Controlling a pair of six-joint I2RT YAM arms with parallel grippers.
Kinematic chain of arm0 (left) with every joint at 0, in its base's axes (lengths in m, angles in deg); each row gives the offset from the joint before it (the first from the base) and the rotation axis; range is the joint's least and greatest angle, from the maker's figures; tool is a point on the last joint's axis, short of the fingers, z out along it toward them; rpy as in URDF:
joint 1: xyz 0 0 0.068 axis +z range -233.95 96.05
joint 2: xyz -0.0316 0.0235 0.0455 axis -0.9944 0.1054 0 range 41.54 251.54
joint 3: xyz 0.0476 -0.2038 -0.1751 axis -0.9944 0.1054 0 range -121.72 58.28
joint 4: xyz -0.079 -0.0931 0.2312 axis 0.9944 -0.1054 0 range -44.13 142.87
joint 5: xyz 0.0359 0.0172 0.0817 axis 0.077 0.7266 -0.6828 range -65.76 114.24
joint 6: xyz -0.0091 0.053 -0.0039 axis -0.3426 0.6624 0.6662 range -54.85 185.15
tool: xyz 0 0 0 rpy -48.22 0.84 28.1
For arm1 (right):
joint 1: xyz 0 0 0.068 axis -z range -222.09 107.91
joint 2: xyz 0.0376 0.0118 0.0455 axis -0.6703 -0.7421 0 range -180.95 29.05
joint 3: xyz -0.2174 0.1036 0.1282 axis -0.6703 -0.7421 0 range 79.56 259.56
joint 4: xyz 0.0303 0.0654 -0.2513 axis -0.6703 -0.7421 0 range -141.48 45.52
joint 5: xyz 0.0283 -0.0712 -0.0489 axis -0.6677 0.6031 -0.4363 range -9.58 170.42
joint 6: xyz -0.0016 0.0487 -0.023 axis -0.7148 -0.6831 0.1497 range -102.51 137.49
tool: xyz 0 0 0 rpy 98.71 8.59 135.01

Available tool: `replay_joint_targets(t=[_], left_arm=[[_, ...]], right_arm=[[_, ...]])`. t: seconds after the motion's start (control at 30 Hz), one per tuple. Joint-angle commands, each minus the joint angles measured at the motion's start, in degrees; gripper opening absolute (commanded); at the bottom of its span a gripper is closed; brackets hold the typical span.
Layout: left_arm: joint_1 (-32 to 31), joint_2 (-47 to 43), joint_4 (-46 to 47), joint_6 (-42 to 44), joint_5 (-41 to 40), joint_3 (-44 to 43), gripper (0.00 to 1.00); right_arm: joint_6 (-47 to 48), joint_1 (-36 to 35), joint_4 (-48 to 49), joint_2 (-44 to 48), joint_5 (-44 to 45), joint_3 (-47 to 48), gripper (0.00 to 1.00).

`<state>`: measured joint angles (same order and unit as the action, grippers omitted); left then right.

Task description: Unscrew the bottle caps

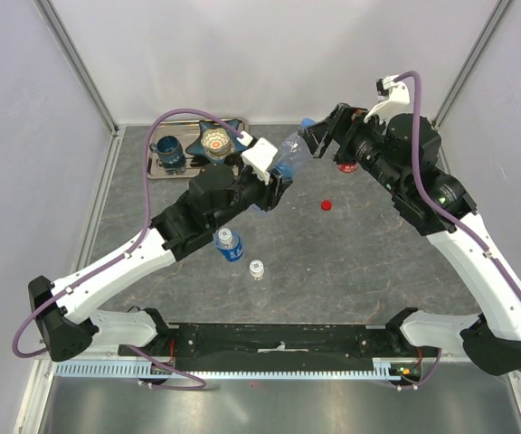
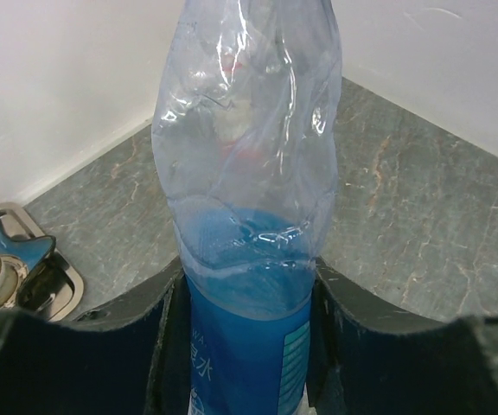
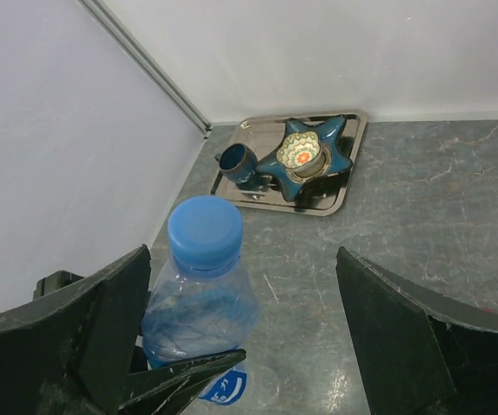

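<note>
My left gripper (image 1: pixel 274 185) (image 2: pixel 249 294) is shut on the blue label of a clear bottle (image 1: pixel 289 158) (image 2: pixel 249 173), which it holds tilted off the table, neck pointing toward the right arm. The bottle's blue cap (image 1: pixel 307 124) (image 3: pixel 204 233) is still on the neck. My right gripper (image 1: pixel 321 136) (image 3: pixel 242 259) stands open around the neck (image 3: pixel 199 311), with the cap close to its left finger and a wide gap on the other side. A loose red cap (image 1: pixel 326 204) lies on the table. A red-labelled bottle (image 1: pixel 346 165) is partly hidden behind the right arm.
A small blue-labelled bottle (image 1: pixel 229 244) and a tiny plain bottle (image 1: pixel 257 269) stand in front of the left arm. At the back left, a metal tray (image 1: pixel 156 169) (image 3: pixel 344 186) holds a dark blue mug (image 1: pixel 168 154) and a blue star-shaped dish (image 1: pixel 217 140) (image 3: pixel 305 156). White walls enclose the table.
</note>
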<state>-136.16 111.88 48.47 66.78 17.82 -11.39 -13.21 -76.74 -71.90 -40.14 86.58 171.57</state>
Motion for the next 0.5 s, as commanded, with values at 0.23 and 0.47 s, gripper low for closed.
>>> replay_joint_targets(t=[0.23,0.47], left_arm=[[-1.14,-0.3,0.98,3.38,-3.78,0.76,0.5],[-1.23,-0.39,0.8,3.47,-3.61,0.85,0.5]], right_arm=[[-1.64,-0.24,8.25,0.02,1.67,-3.32,0.8],[-2.0,-0.24,9.14,-0.77,0.62,-3.76,0.66]])
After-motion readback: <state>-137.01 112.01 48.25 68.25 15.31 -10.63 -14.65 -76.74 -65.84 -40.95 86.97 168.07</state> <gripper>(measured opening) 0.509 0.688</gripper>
